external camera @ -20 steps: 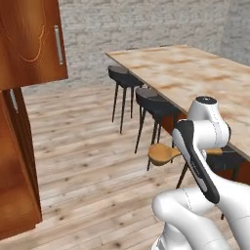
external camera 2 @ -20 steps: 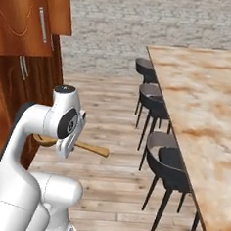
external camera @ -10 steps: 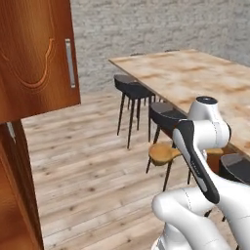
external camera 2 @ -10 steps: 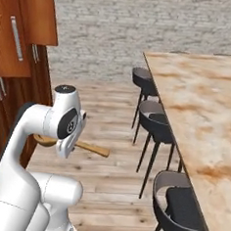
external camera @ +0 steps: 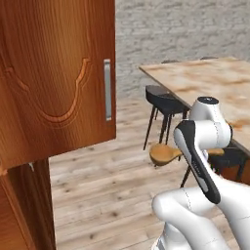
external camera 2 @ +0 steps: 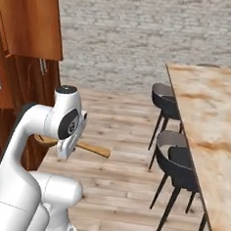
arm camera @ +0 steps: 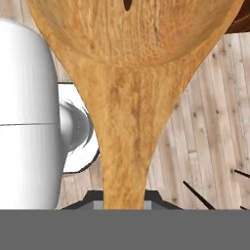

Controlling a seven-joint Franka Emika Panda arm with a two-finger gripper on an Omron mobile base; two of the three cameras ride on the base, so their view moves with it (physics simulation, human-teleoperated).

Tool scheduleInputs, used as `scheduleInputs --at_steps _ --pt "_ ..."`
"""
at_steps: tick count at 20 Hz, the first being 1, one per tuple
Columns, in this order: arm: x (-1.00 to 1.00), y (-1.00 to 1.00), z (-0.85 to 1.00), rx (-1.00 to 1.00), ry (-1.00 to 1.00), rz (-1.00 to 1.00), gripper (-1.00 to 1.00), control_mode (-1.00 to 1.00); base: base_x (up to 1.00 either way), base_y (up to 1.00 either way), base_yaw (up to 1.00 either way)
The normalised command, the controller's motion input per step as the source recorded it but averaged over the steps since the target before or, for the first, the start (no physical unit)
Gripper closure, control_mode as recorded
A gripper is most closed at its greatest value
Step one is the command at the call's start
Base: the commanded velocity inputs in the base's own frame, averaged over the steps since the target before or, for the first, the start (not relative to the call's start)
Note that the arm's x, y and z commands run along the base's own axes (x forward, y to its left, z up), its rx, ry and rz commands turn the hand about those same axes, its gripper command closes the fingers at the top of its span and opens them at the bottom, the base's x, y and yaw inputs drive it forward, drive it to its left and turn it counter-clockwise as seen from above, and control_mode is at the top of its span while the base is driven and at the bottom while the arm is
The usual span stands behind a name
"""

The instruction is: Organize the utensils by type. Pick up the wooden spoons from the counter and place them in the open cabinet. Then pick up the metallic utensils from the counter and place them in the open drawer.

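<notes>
Currently, spoon: a wooden spoon [arm camera: 128, 93] is carried in the air over the plank floor [external camera: 102, 190], level and crosswise to the arm.
Tool: the tool [arm camera: 124, 202] is pinched tight on the spoon's handle, which runs up from between the finger tips to the wide round bowl at the top of the hand view.
Left base view: the spoon's bowl [external camera: 164, 154] sticks out to the left of the white arm, near the black stools.
Right base view: the handle [external camera 2: 91, 149] pokes out to the right of the wrist, and a bit of the bowl shows on the other side.
Desk: the marbled desk [external camera 2: 206, 110] stands to the robot's right with black stools [external camera 2: 178, 164] along its edge.
Cabinet: a reddish-brown cabinet door [external camera: 58, 78] with a silver handle fills the left, well apart from the spoon.
</notes>
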Motion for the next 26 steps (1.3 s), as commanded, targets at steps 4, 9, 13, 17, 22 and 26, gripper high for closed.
scheduleInputs --at_steps 4,9,13,17,22,26 --pt "0.0 0.0 0.0 0.0 0.0 0.0 1.0 1.0 0.74 -0.08 0.45" --pt "0.0 0.0 0.0 0.0 0.0 0.0 1.0 1.0 0.75 -0.29 0.49" --pt "0.0 0.0 0.0 0.0 0.0 0.0 1.0 1.0 0.41 -0.53 0.45" --pt "0.0 0.0 0.0 0.0 0.0 0.0 1.0 1.0 0.39 -0.27 0.62" --pt "0.0 0.0 0.0 0.0 0.0 0.0 1.0 1.0 0.66 -0.18 0.66" --pt "0.0 0.0 0.0 0.0 0.0 0.0 1.0 1.0 0.28 -0.27 0.69"
